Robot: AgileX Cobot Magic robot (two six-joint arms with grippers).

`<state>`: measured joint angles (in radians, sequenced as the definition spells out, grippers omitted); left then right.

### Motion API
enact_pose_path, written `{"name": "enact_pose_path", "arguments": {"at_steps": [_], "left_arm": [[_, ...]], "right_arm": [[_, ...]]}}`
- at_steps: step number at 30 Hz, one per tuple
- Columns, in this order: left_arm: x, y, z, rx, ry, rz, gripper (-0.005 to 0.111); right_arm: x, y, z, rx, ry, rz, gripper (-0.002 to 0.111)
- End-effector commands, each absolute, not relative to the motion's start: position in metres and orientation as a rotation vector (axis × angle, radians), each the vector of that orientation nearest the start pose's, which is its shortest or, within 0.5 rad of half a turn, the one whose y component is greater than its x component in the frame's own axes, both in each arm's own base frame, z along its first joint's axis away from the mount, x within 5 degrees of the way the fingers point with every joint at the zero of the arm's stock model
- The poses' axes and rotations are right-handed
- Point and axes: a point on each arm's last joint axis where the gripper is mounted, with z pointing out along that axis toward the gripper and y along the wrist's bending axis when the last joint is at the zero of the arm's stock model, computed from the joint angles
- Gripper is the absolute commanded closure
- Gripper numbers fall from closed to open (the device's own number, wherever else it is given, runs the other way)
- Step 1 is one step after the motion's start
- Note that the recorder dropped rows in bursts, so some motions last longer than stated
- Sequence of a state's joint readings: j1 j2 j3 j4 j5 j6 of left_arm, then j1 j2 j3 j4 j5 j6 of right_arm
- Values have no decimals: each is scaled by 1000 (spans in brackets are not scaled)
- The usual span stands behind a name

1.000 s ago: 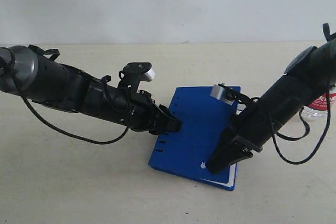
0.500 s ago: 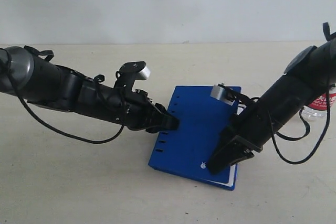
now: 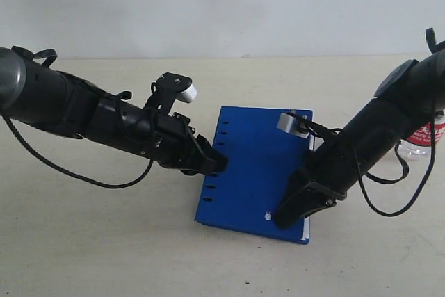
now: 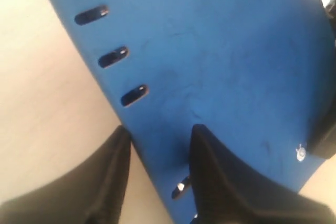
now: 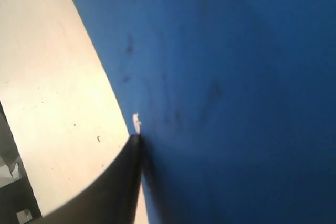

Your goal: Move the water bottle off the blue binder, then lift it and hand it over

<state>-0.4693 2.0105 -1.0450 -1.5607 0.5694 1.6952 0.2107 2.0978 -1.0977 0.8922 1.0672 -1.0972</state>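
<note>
Binder [image 3: 254, 165] lay on beige table [image 3: 104, 248], long axis running away from camera, slotted spine facing left. Left gripper [image 4: 160, 129] jaws stood apart astride spine edge. Right gripper [image 3: 300, 206] at near corner, jaw gap unreadable. Water bottle [image 3: 422, 138] on table behind right arm. White wall behind.

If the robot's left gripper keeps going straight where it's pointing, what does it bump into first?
The blue binder. The left gripper has its open jaws astride the binder's slotted edge, so it would probably press into that right away.
</note>
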Motion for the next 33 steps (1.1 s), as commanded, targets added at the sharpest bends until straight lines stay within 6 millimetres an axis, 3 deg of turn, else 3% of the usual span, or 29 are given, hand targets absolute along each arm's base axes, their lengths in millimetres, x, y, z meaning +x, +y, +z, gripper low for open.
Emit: {"name": "enact_pose_path", "arguments": {"at_steps": [1,8,10,15,21,22,24,26,30,33], "left_arm": [[259,-252,176,1338,1822,-1609,102],[261,-243,170,1316,1860,-1605,102],[266,-231,167,1247,1884,-1599,102],[270,-222,163,1166,1890,-1596,102],[272,-222,165,1132,1892,-1605,102],[273,-222,164,1107,1925,-1604,102],[284,-220,153,997,2093,-1435,102],[293,-215,144,912,2193,-1283,93],[311,-197,134,638,2380,-1110,66],[323,-182,131,532,2416,-996,53]], "right_arm": [[334,144,90,-916,2707,974,55],[348,141,134,-887,2586,875,55],[348,132,148,-789,2654,814,55],[347,118,139,-713,2797,598,55],[359,117,141,-594,2706,532,55],[361,118,142,-560,2695,541,56],[361,120,143,-531,2687,588,56],[360,121,143,-529,2689,615,56],[361,121,143,-347,2732,638,56],[366,118,144,-166,2726,610,56]]}}
